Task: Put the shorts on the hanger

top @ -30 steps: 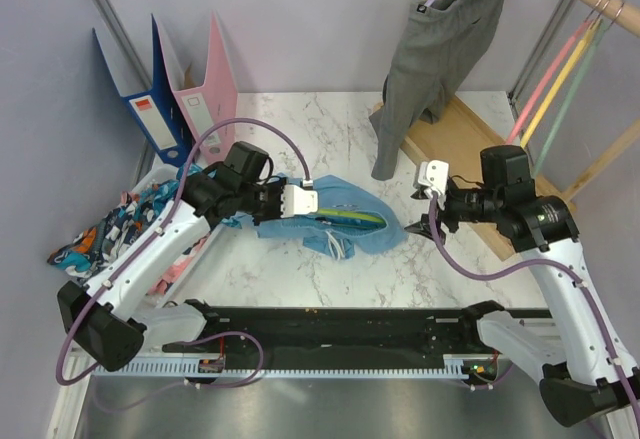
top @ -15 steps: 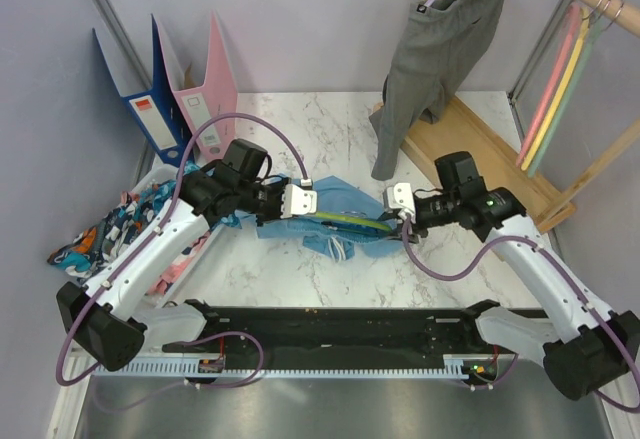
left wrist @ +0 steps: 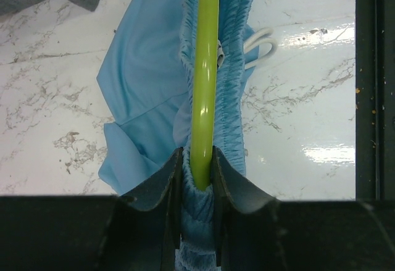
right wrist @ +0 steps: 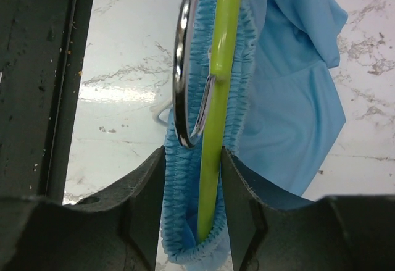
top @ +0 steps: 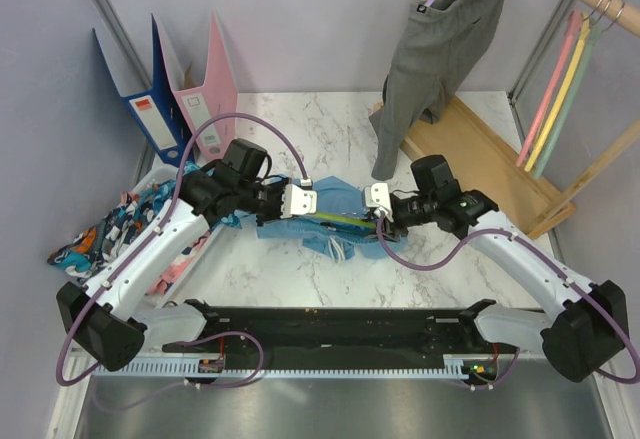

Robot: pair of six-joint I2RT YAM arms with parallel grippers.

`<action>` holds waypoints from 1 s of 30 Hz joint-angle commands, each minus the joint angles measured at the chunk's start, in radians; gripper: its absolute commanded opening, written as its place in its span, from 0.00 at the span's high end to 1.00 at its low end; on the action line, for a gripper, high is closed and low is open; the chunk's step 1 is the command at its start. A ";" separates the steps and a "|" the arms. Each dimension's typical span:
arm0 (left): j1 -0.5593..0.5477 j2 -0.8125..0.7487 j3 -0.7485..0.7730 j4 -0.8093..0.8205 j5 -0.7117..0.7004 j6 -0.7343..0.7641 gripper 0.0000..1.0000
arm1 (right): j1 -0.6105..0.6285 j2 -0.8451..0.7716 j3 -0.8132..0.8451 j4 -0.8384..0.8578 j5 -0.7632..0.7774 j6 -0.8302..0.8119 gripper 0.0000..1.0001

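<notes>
The light blue soft fabric shorts (top: pixel 345 197) lie crumpled in the middle of the white marble desk (top: pixel 300 129). The lime-green thin plastic hanger (left wrist: pixel 203 67) lies inside their elastic waistband. The left tool (left wrist: pixel 197 154) pinches the hanger's bar narrowly. The right tool (right wrist: pixel 192 154) is closing, half-wide, around waistband and bar together, just below the metal hook (right wrist: pixel 181 67).

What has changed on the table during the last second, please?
The right pincer swung left from beside the wooden rack and is closing around the waistband of the shorts, with one end of the hanger inside. The left pincer kept its grip on the hanger's other end; the shorts stayed on the table.
</notes>
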State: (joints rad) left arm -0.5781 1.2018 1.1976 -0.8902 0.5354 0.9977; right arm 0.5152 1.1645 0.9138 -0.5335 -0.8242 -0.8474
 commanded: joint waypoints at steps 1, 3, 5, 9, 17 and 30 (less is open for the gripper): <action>0.001 -0.018 0.023 0.045 0.081 0.035 0.98 | 0.006 0.021 -0.027 0.044 0.002 0.045 0.52; 0.001 -0.021 0.014 0.046 0.083 0.038 0.98 | 0.006 0.024 -0.038 0.046 -0.006 0.042 0.53; 0.001 -0.028 0.010 0.051 0.086 0.048 0.98 | 0.006 0.027 -0.053 0.055 -0.013 0.041 0.50; 0.001 -0.039 -0.003 0.066 0.080 0.050 0.98 | 0.006 0.031 -0.044 0.026 -0.053 0.071 0.59; 0.001 -0.057 -0.026 0.163 0.084 -0.014 0.57 | 0.011 -0.144 0.114 -0.065 -0.063 0.434 1.00; -0.144 -0.280 -0.208 0.651 -0.034 0.050 0.25 | 0.011 -0.201 0.201 -0.013 -0.007 1.004 1.00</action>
State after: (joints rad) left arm -0.6403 0.9466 1.0428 -0.4099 0.5877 0.9504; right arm 0.5343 0.9436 1.0519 -0.6647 -0.8516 -0.0799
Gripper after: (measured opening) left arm 0.753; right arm 0.063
